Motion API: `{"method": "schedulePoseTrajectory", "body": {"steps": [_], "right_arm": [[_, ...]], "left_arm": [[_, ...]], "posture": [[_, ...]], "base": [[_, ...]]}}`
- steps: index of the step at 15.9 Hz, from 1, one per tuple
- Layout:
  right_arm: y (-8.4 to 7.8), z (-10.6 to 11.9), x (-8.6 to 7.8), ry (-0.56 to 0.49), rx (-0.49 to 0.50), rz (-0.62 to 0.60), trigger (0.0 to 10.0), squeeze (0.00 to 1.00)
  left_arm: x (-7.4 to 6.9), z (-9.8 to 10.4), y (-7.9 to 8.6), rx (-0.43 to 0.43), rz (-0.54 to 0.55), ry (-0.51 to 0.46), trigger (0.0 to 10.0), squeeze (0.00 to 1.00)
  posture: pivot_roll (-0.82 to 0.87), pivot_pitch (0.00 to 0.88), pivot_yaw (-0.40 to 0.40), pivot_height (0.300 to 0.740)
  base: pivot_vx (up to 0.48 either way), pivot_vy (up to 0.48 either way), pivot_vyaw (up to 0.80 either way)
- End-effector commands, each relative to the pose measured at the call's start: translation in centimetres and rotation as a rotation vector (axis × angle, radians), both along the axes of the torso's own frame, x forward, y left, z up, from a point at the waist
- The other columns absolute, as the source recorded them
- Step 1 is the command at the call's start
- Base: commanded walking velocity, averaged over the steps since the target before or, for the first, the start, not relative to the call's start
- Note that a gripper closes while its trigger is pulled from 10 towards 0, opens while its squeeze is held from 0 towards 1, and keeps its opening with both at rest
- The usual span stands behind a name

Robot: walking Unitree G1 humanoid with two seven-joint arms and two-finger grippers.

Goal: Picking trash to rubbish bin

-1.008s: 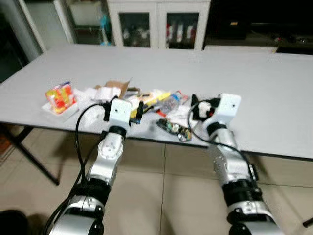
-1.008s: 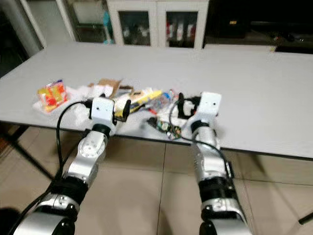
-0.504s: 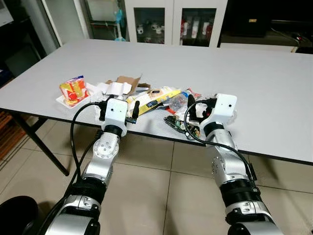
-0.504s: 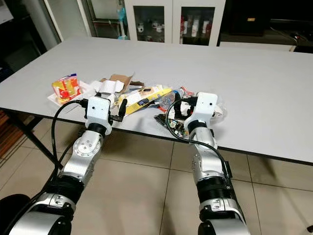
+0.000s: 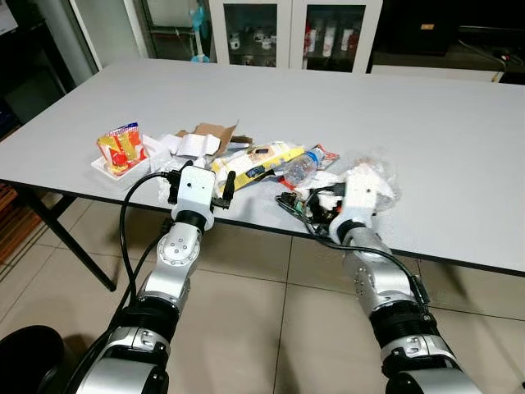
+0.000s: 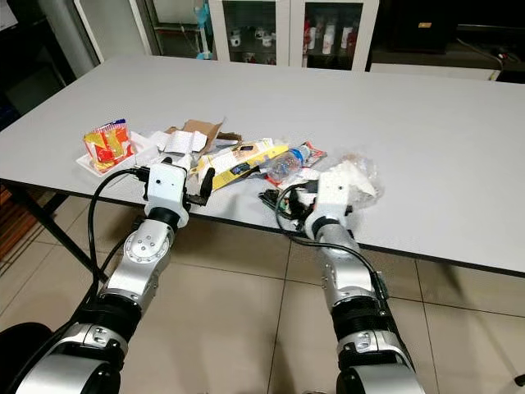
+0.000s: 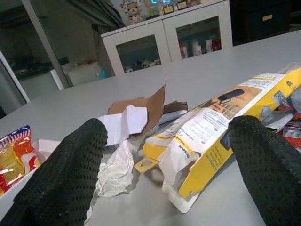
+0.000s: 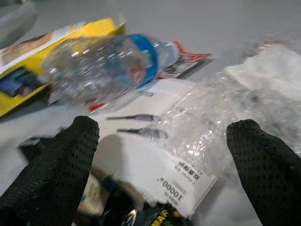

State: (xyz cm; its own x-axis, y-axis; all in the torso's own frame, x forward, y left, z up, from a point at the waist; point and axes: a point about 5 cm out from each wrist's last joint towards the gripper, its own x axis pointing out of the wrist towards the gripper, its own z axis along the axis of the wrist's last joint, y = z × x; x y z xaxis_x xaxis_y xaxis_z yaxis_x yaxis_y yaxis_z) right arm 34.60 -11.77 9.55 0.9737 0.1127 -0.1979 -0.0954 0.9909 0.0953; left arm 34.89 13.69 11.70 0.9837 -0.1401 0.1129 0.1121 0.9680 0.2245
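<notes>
1. The right gripper (image 8: 164,155) has turned and dipped since a moment ago. Its white wrist block, which was tipped up off the table edge, now leans down into the litter at the near edge of the grey table (image 5: 459,148). From here it looks like the reach for a first piece has begun.

2. The left gripper (image 7: 164,155) has barely shifted. It stays low at the table edge, pointing at the yellow carton (image 7: 207,127) and the crumpled white paper (image 7: 115,165) beside it.

3. Nothing has been lifted yet. The heap lies along the table's near edge: the snack packet (image 5: 120,149) in its white tray (image 5: 105,169) on the robot's left, torn cardboard (image 5: 215,131), the yellow carton, the clear plastic bottle (image 8: 99,61), and clear bubble wrap (image 8: 235,94) on the right.

4. The right gripper's fingers (image 8: 51,165) are spread wide, holding nothing. Between them lie a printed paper slip (image 8: 155,165) and the edge of the bubble wrap, with the bottle just beyond.

5. The left gripper's fingers (image 7: 61,174) are also spread wide and empty, framing the carton and the white paper without clearly touching either.

6. I can't make out a rubbish bin, so I'd judge the task is at its start.
</notes>
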Motion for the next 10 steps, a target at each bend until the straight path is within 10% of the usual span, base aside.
{"method": "schedulePoseTrajectory", "body": {"steps": [1,10], "right_arm": [[0.7,-0.1,-0.2,0.010,0.005,0.042,10.0,0.00],[0.3,4.2,-0.2,-0.222,0.051,0.122,10.0,0.00]], "left_arm": [[0.0,-0.3,0.1,-0.001,-0.003,0.020,10.0,0.00],[-0.2,-0.1,-0.7,-0.023,-0.050,0.010,10.0,0.00]], "posture": [[-0.01,0.000,0.066,0.740],[-0.02,0.012,0.084,0.740]], "base": [[0.000,0.000,0.00],[0.000,0.000,0.00]]}}
